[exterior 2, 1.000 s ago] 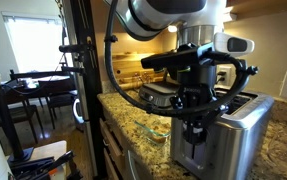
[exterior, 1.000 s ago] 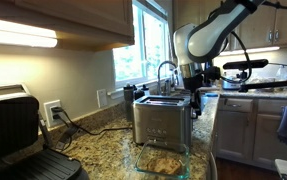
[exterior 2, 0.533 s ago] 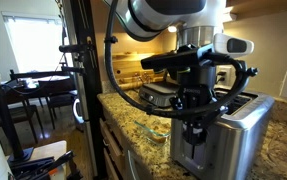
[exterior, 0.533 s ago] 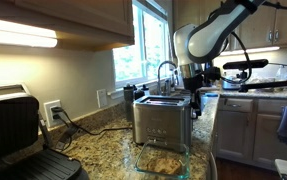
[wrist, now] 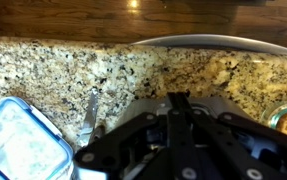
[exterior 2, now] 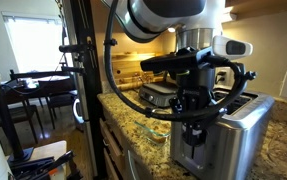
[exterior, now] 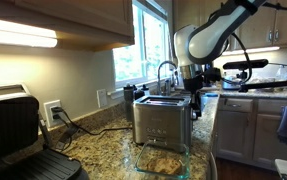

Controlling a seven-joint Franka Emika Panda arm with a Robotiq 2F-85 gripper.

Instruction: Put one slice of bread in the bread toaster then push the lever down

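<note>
Nothing seems to have moved in the last second: the gripper hangs where it was against the end of the bread toaster. Its fingers look drawn narrow together in the wrist view, nothing visibly held, and the lever is hidden behind it. The only bread I can make out lies in the glass dish by the near edge of the granite bench, and I cannot see into the slots. If it presses now, those closed fingers could slip off the small lever, or an off-centre shove could skid the toaster toward the bench edge.
</note>
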